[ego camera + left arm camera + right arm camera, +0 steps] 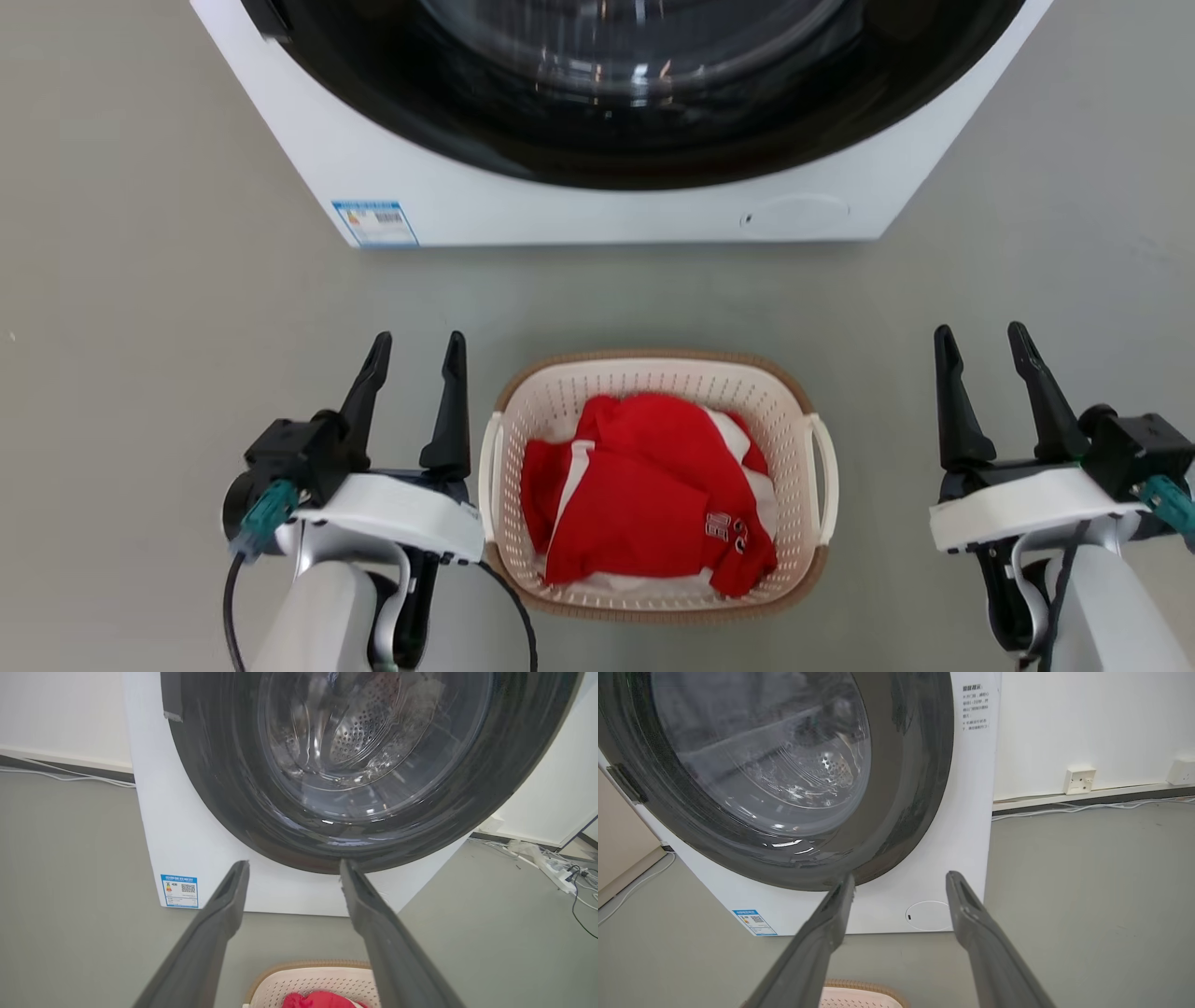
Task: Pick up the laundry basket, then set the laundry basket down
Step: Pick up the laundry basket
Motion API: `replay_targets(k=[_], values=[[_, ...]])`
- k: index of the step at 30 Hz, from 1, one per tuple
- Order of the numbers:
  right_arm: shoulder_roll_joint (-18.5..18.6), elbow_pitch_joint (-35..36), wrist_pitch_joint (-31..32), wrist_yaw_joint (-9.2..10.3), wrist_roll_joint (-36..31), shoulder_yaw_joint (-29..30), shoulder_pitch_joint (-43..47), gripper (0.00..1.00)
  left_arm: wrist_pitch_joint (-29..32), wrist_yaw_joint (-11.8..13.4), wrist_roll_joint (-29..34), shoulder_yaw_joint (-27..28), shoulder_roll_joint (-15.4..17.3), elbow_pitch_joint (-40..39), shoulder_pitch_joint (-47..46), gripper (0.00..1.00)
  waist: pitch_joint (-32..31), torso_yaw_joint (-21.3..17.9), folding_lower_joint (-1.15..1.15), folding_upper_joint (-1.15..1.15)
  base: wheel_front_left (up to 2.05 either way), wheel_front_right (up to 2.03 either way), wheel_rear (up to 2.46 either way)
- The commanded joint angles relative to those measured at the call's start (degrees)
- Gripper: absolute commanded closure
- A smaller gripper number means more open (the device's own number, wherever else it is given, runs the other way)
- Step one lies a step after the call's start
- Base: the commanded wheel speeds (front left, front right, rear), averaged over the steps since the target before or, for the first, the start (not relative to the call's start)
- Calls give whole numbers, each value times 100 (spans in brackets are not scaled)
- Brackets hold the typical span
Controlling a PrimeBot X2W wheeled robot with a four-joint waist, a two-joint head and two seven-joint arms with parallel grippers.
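The laundry basket (pixel 784 401), cream-white and perforated with a brown rim, stands on the grey floor between my two arms, holding red and white clothes (pixel 644 495). Its white loop handles (pixel 825 476) stick out on each side. My left gripper (pixel 417 350) is open, its inner finger just left of the basket's left handle. My right gripper (pixel 980 341) is open, a clear gap to the right of the basket. The basket's far rim (pixel 308 967) peeks in at the bottom of the left wrist view between the open left gripper (pixel 294 868). In the right wrist view the basket's rim (pixel 864 987) shows below the open right gripper (pixel 901 879).
A white front-loading washing machine (pixel 597 201) with a dark round door (pixel 355 765) stands just beyond the basket. Cables and a power strip (pixel 556 868) lie on the floor by the wall to its right. A wall socket (pixel 1079 780) sits above the skirting.
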State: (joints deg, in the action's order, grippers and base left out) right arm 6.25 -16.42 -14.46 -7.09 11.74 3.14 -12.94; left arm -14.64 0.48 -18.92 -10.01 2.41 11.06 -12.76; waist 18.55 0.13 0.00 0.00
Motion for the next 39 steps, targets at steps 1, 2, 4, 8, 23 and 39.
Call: replay_targets(k=[1, 2, 4, 8, 23, 39], values=[[34, 11, -54, -40, 32, -137, -179, 0, -36, -57, -84, 107, 47, 42, -253, 0, 293, 2, 0, 0, 0, 0, 0], [43, -56, -54, -40, 30, -141, -226, 0, -36, -87, -122, 92, 47, 132, -323, 0, 378, 3, 0, 0, 0, 0, 0], [60, -202, -54, -40, 50, -137, -329, 0, -36, -147, -180, 54, 47, 359, -470, 0, 543, 7, 0, 0, 0, 0, 0], [145, -609, -54, -40, 85, -176, -540, 0, -36, -279, -321, -44, 47, 855, -794, 0, 853, 23, 0, 0, 0, 0, 0], [240, -1974, -54, -40, 328, -367, -1381, 0, -36, -470, -763, -513, 47, 2386, -1915, 0, 2064, 118, 0, 0, 0, 0, 0], [264, -3397, -54, -40, 631, -1079, -2240, 0, -36, -626, -1443, -1224, 47, 4307, -3018, 0, 3036, 205, 0, 0, 0, 0, 0]])
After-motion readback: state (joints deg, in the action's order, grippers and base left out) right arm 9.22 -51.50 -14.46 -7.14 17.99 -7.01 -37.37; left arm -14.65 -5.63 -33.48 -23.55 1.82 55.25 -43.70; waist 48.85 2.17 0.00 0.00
